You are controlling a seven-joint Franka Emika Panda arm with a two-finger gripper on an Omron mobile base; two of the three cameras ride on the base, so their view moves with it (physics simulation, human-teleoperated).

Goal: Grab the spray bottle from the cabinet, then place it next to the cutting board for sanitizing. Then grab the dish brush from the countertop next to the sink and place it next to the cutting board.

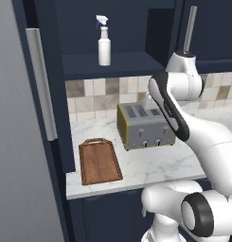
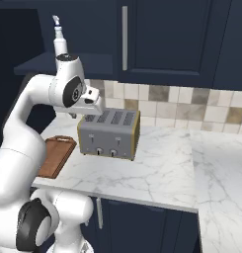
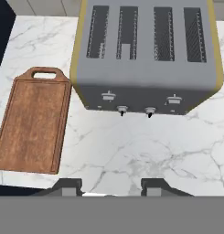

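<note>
Hand (image 3: 111,186) empty, tips apart, hovering over the counter (image 3: 145,151) by toaster (image 3: 145,50); spray bottle (image 1: 104,42) upright on cabinet (image 1: 112,64) shelf, so lift, approach level, grip body below the trigger.

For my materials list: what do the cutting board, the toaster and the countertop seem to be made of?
Cutting board: wood, matte reddish-brown, with visible grain streaks. Toaster: probably brushed metal, dull grey body with a yellowish edge trim, perhaps brass. Countertop: marble or a marble-look stone, smooth white with grey veins; the rendering leaves this open.
</note>
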